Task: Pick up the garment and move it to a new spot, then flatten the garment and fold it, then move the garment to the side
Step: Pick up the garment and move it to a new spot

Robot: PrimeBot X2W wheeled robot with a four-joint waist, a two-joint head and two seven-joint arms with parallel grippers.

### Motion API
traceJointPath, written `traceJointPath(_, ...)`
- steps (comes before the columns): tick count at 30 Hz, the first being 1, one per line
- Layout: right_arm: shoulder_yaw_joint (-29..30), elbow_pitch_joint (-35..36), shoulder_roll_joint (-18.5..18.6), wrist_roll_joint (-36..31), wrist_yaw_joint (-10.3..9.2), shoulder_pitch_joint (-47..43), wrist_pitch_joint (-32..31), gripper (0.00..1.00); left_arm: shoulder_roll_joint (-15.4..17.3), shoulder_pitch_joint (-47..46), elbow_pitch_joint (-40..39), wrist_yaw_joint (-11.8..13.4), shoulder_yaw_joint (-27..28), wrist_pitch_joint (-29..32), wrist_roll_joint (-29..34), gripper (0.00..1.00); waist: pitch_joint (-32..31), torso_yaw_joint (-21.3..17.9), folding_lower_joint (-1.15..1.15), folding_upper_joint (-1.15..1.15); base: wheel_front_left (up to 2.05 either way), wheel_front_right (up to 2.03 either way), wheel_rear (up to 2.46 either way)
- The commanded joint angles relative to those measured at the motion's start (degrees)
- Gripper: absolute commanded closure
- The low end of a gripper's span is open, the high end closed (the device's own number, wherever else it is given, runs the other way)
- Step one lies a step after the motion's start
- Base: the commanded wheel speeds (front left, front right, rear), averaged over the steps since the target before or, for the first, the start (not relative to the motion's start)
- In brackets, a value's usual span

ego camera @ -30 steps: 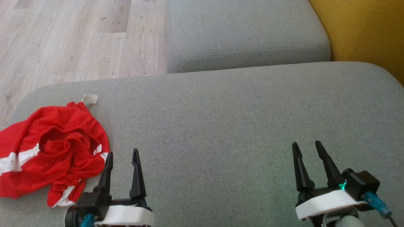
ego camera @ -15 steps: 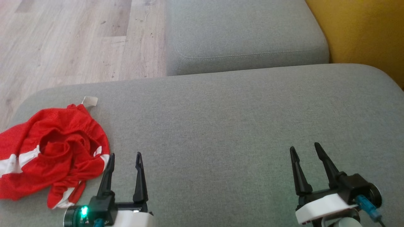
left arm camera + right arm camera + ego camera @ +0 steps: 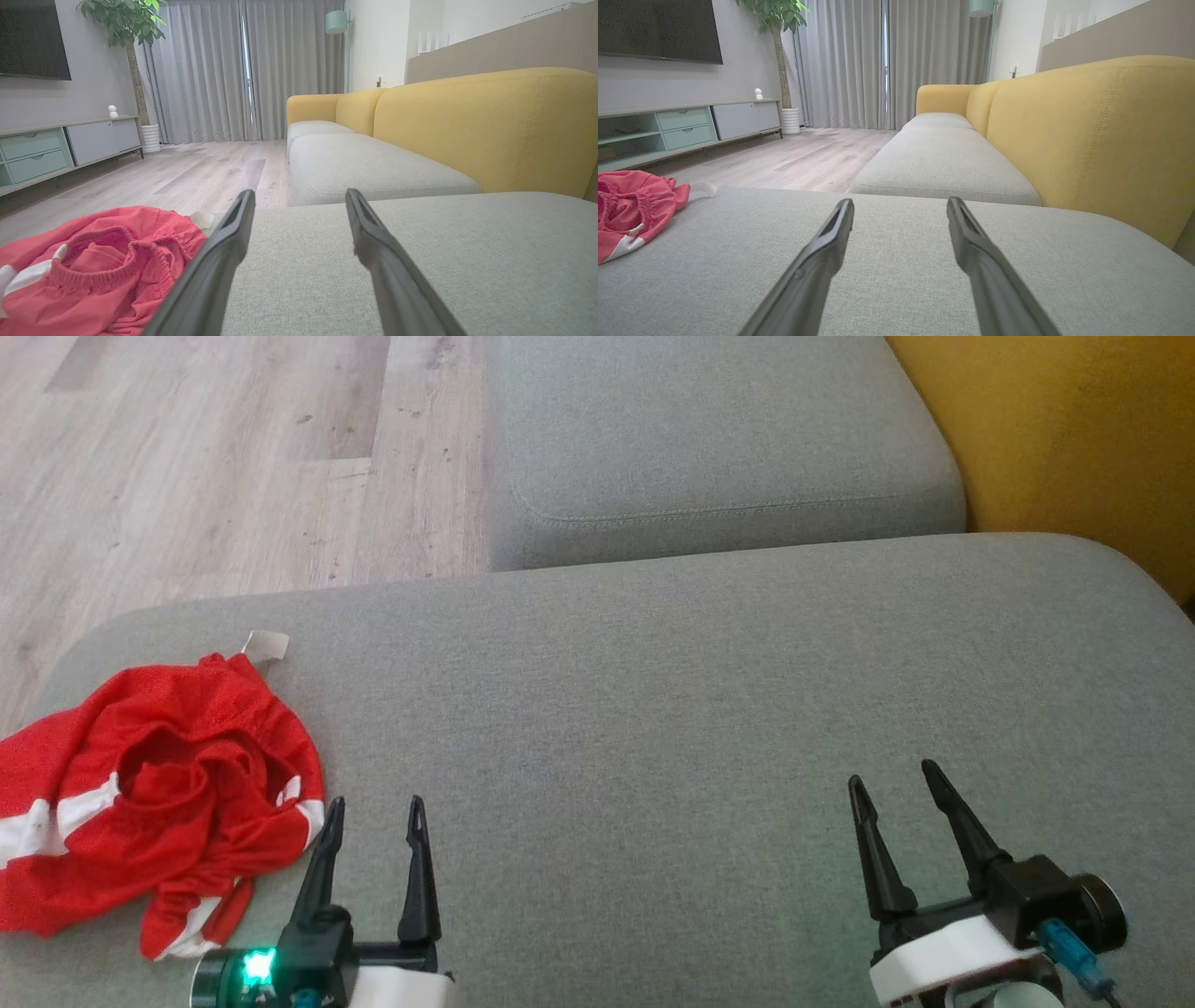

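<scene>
**Clerk:** Item one, the garment [image 3: 159, 793]: red mesh shorts with white stripes [image 3: 84, 803], lying crumpled on the grey sofa cushion [image 3: 653, 709]. Where is it sitting relative to the jaws?

**Checker:** It is lying just beside the left jaws, on their outer side, with its near edge close against the outer finger. It is lying well apart from the right jaws, far off to their left. A pale label [image 3: 265, 644] is poking out at the edge farthest ahead of the left jaws.

**Clerk:** State of the jaws?

**Checker:** Both pairs are standing spread wide and gripping nothing, their tips pointing forward over bare cushion.

**Clerk:** Handling?

**Checker:** By the look of it, the garment is weighing very little and draping limp. Thin mesh like this is likely bunching and slipping rather than keeping any shape. Nothing about it is looking fragile. One pinch is probably lifting the whole piece, with loose legs trailing below.

**Clerk:** Where to take hold?

**Checker:** The gathered waistband [image 3: 88, 276] is showing as a ribbed ring to the left of the left jaws. It is offering the thickest, firmest ridge, raised clear of the cushion.
</scene>
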State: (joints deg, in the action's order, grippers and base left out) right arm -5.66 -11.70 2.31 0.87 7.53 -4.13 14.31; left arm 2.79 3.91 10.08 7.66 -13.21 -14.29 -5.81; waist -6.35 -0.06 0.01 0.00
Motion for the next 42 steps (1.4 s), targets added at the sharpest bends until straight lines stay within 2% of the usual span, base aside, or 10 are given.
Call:
traceJointPath(1, -1.4, 1.6, 0.6, -0.7, -0.04, 1.8, 0.7, 0.0, 0.1, -2.0, -1.6, 0.4, 1.5, -0.7, -0.1, 0.0, 0.0, 0.1, -0.01, 0.0, 0.0, 0.0, 0.0)
traceJointPath(29, -1.0, 0.2, 0.6, -1.3, -0.04, 1.6, 0.7, 0.0, 0.1, -2.8, 1.9, -1.6, 2.9, -0.7, -0.2, 0.0, -0.1, 0.9, -0.01, 0.0, 0.0, 0.0, 0.0)
traceJointPath(35, -1.0, 0.2, 0.6, -1.2, -0.04, 1.3, 0.7, 0.0, 0.1, -3.4, 2.8, -1.6, 2.6, -0.7, -0.2, 0.0, 0.4, 3.2, -0.01, 0.0, 0.0, 0.0, 0.0)
traceJointPath(42, -1.3, 0.2, 0.6, -0.6, -0.04, 1.7, 0.7, 0.0, 0.1, -3.7, 3.0, -2.2, 3.3, -0.7, 0.3, 0.0, 1.1, 9.1, -0.01, 0.0, 0.0, 0.0, 0.0)
